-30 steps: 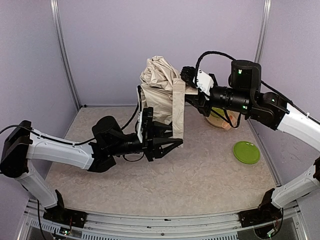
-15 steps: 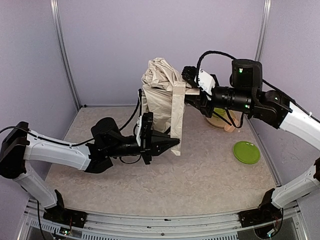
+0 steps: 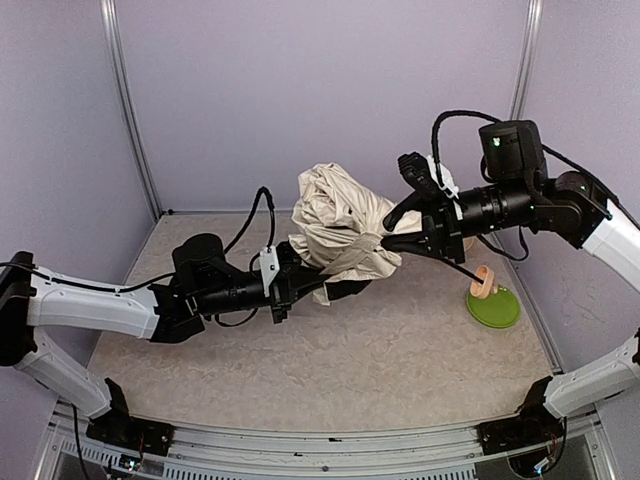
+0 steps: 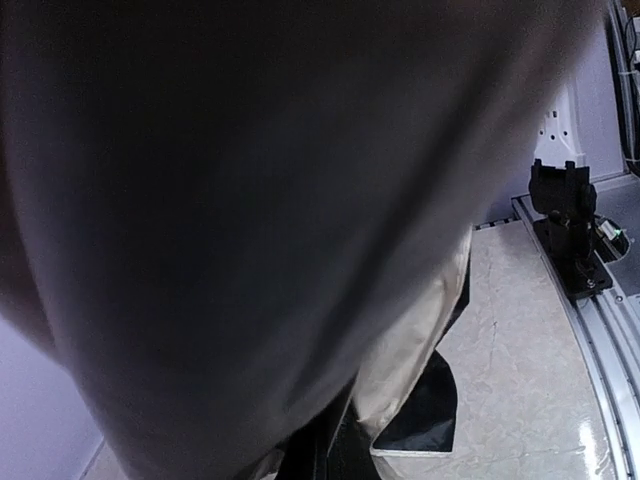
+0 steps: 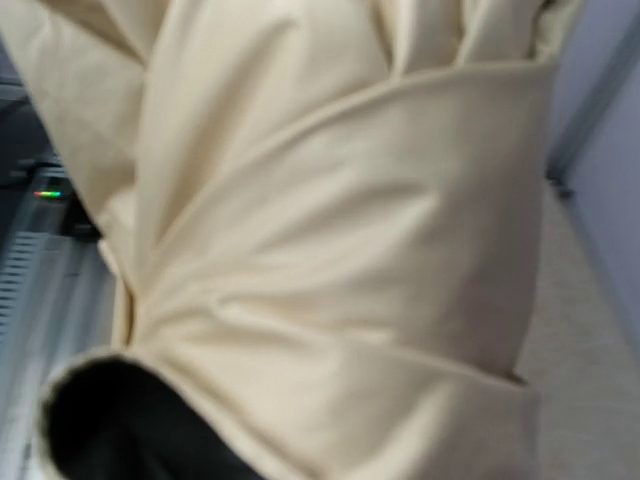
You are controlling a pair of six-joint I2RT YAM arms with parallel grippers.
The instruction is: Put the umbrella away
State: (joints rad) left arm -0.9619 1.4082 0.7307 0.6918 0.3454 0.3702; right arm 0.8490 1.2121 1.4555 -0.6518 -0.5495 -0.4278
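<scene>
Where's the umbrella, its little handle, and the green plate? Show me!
umbrella [image 3: 340, 220]: top view, on the bunched cream cloth.
umbrella handle [image 3: 483, 283]: top view, on the small beige end piece.
green plate [image 3: 503, 313]: top view, on a bare part near its right rim.

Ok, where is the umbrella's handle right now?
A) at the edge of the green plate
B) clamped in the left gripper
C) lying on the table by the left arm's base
A: in the top view a thin shaft runs out of the umbrella, and the beige handle at its end overlaps the left edge of the green plate.
</scene>
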